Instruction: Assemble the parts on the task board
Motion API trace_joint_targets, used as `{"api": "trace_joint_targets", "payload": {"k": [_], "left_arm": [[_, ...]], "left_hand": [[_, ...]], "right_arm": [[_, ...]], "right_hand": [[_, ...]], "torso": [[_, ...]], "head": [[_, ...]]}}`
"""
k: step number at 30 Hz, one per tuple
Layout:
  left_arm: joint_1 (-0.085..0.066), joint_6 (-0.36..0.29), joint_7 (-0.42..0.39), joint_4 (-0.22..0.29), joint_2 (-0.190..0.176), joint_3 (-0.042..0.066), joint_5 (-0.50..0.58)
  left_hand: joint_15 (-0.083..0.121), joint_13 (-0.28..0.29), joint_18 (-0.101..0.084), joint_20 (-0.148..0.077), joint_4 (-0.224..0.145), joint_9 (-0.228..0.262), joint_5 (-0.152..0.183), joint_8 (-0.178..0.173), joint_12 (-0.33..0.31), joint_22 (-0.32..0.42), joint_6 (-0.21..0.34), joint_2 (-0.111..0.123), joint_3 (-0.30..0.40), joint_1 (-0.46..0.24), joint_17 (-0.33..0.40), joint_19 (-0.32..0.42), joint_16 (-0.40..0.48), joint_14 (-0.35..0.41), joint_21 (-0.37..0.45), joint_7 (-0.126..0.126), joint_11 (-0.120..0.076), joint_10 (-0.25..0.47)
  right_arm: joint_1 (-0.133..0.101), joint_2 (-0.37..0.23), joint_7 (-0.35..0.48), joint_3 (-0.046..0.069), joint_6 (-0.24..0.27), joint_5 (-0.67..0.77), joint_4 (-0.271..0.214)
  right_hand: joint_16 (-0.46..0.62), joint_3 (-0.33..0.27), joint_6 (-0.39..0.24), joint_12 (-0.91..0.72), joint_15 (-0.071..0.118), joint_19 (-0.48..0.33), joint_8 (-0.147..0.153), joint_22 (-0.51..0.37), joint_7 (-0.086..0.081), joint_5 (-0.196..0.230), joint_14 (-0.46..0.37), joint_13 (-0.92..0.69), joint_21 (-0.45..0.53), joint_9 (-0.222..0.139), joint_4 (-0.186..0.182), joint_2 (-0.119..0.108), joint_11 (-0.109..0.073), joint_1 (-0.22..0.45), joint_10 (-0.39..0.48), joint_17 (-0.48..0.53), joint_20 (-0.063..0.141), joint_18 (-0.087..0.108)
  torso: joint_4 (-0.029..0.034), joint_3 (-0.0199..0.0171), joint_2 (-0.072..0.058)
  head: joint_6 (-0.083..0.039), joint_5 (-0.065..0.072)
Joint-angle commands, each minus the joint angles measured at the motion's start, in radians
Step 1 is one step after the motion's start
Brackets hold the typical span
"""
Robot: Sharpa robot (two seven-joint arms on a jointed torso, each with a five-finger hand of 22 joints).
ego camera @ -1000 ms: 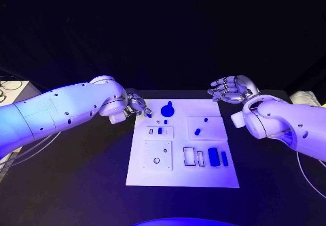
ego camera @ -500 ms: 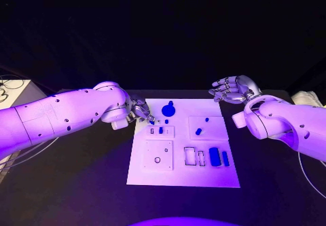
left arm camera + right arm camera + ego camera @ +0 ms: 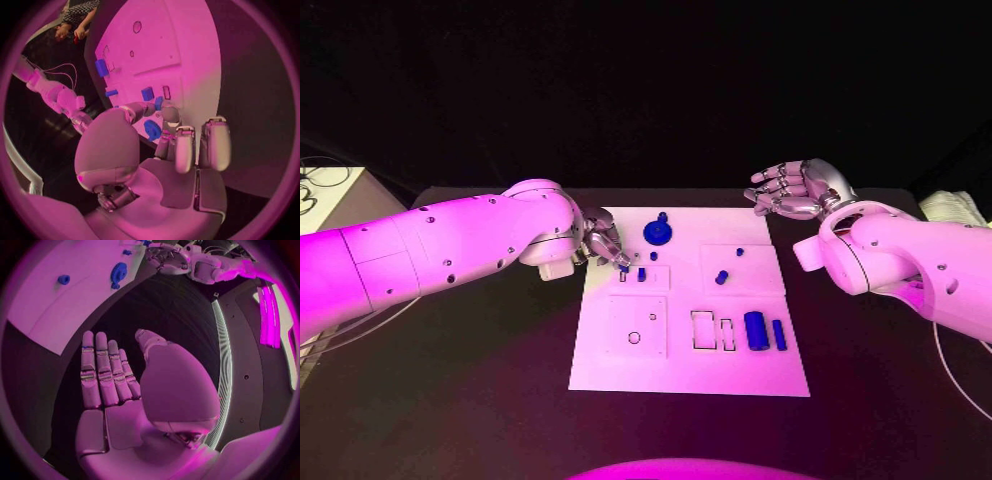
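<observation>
No readable writing or labels anywhere on the task board (image 3: pixel 733 370). It lies flat mid-tabletop (image 3: pixel 473 400).

Versus a second ago, you've got the left hand (image 3: pixel 604 243) further in over the board's left edge, fingertips now down by the small slotted plate (image 3: pixel 640 279) rather than back near the board's far-left corner. Right hand (image 3: pixel 795 189) unchanged: it hangs off the board's far-right corner, above the tabletop.

Left hand: thumb and a finger pinch a small blue part (image 3: pixel 159 103), other fingers curled in. Right hand (image 3: pixel 115 375): fingers straight and together, thumb apart, holding nothing.

Parts on the board: the round blue knob piece (image 3: pixel 658 232) near the far edge, a small blue peg (image 3: pixel 721 277) on the right square plate, two blue bars (image 3: pixel 764 331) in the near-right area beside two empty rectangular slots.

The left wrist view gives you the pinch itself, with the knob piece (image 3: pixel 152 129) just under the fingers; the head view hides that behind the hand. The right wrist view shows you the empty palm, plus the knob piece (image 3: pixel 118 273) and the left hand (image 3: pixel 164 253) across the board.
</observation>
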State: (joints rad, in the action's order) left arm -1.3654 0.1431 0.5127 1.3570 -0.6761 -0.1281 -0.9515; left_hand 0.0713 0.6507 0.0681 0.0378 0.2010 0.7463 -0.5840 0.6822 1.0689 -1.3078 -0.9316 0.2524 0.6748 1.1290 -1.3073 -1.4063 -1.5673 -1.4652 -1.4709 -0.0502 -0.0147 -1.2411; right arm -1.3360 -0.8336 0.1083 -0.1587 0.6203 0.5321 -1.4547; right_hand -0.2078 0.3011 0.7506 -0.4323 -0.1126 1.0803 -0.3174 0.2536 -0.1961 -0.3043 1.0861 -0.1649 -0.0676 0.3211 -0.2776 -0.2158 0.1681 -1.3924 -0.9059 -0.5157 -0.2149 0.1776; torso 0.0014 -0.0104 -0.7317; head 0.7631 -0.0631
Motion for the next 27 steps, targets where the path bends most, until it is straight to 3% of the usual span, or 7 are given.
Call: {"api": "trace_joint_targets", "payload": {"k": [1,27], "left_arm": [[0.000,0.024,0.007,0.003,0.003,-0.002,-0.021],[0.001,0.043,0.012,0.018,-0.004,-0.007,-0.028]], "left_hand": [[0.008,0.001,-0.012,-0.003,-0.212,0.001,-0.006,0.003,0.005,-0.021,-0.010,-0.010,0.207,0.001,-0.263,-0.004,-0.004,-0.106,-0.004,0.000,-0.011,-0.017],[0.008,0.003,-0.013,-0.004,-0.215,0.002,-0.007,0.003,0.006,-0.021,-0.012,-0.008,0.208,0.000,-0.263,-0.005,-0.004,-0.106,-0.004,0.001,-0.012,-0.019]], "right_arm": [[0.001,0.001,0.009,0.000,-0.014,0.003,0.000],[0.001,-0.002,0.008,0.000,-0.013,0.003,-0.004]], "right_hand": [[0.003,0.002,-0.004,-0.004,-0.001,0.001,-0.003,-0.001,-0.046,-0.006,-0.001,0.001,-0.001,-0.002,0.001,0.007,0.004,0.001,0.000,0.001,-0.004,0.006],[0.003,0.002,-0.004,-0.004,-0.001,0.001,-0.003,-0.001,-0.046,-0.006,-0.001,0.001,-0.001,-0.002,0.001,0.007,0.004,0.001,0.000,0.001,-0.004,0.006]], "torso": [[0.0002,-0.0004,0.000],[0.0014,-0.0003,0.000]], "head": [[0.003,0.001],[0.013,0.000]]}}
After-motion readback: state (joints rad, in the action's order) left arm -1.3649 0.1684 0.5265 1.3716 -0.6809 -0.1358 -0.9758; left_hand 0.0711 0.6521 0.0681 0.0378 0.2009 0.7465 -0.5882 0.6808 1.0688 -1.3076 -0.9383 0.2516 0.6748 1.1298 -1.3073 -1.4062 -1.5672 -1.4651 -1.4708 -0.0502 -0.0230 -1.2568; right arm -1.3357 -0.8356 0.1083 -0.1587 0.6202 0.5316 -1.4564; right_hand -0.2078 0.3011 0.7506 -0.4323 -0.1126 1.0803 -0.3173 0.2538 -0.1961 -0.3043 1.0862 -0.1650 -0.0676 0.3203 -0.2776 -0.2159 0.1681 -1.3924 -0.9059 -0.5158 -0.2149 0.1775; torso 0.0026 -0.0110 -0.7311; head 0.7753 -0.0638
